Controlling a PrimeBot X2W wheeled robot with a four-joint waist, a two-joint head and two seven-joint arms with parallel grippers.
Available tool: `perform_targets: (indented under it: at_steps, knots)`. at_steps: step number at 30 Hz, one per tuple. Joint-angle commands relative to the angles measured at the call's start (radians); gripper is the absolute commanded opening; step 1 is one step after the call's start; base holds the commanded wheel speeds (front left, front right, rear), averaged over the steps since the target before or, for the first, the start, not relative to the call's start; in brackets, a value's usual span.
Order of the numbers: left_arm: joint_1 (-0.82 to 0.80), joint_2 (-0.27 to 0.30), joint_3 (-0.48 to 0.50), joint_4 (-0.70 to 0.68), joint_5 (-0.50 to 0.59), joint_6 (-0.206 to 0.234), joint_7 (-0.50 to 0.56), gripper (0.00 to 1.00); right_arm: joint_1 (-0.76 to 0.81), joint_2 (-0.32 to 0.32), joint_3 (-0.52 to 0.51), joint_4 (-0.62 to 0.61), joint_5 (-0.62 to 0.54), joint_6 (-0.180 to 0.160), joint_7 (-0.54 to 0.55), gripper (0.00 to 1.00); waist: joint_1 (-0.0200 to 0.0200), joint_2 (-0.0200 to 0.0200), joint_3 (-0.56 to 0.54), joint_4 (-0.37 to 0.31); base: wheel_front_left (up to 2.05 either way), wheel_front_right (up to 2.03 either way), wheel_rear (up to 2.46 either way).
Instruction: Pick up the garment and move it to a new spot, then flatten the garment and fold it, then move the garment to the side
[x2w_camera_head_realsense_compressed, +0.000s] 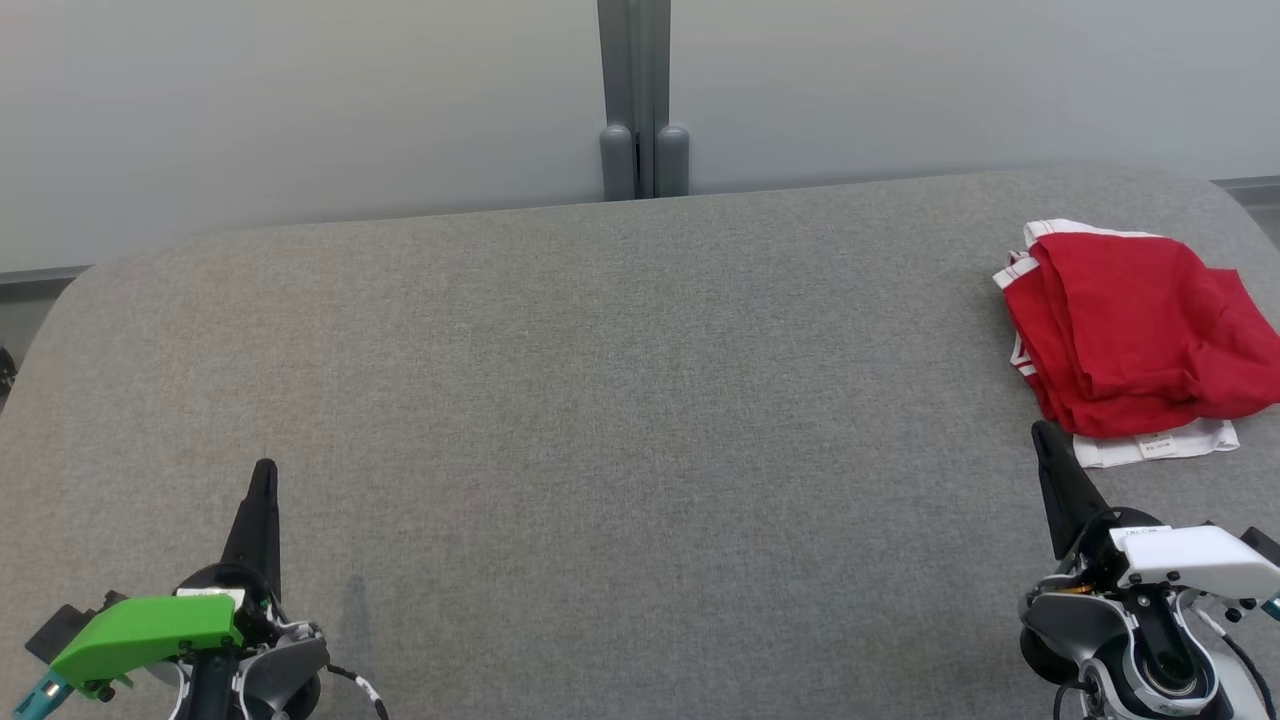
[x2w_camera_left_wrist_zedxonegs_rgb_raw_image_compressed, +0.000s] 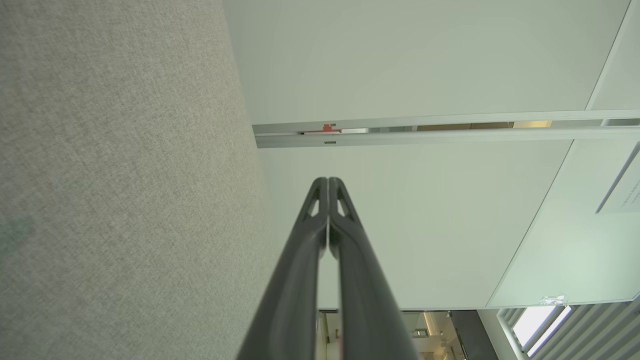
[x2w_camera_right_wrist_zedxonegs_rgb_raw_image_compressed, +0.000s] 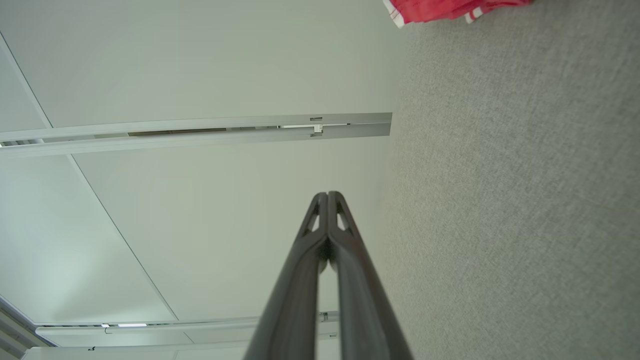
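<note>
Red garment lying at the far right of the grey table, both claws shut and empty.

The grey fabric table (x2w_camera_head_realsense_compressed: 600, 400) runs across the head view, bare over its middle and left. The garment (x2w_camera_head_realsense_compressed: 1130, 330), red with a white band (x2w_camera_head_realsense_compressed: 1150, 447) at its near edge, lies in loose layers close to the table's right edge. The right gripper (x2w_camera_head_realsense_compressed: 1043, 432) rests just near of it, fingers pressed together and holding nothing. The left gripper (x2w_camera_head_realsense_compressed: 264, 472) sits well apart at the near left, equally closed and empty. The likely risks are a pinch that catches only the top layer, so the pile unrolls when lifted, or a sideways nudge from the closed fingers that pushes the cloth over the right edge.
</note>
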Motion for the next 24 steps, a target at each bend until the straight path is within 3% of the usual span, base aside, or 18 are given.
perform_targets:
  at_steps: [1, 24]
  knots:
    - [-0.011, 0.001, 0.003, 0.001, 0.006, -0.006, 0.003, 0.00, -0.005, 0.000, -0.002, 0.002, -0.006, 0.001, 0.004, 0.00, 0.0000, 0.0000, 0.000, 0.000, 0.00, 0.00, 0.00]
    - [-0.011, 0.000, 0.004, 0.001, 0.007, -0.006, 0.004, 0.00, -0.005, 0.002, -0.005, 0.002, -0.010, 0.001, 0.006, 0.00, 0.0000, 0.0000, 0.000, 0.000, 0.00, 0.00, 0.00]
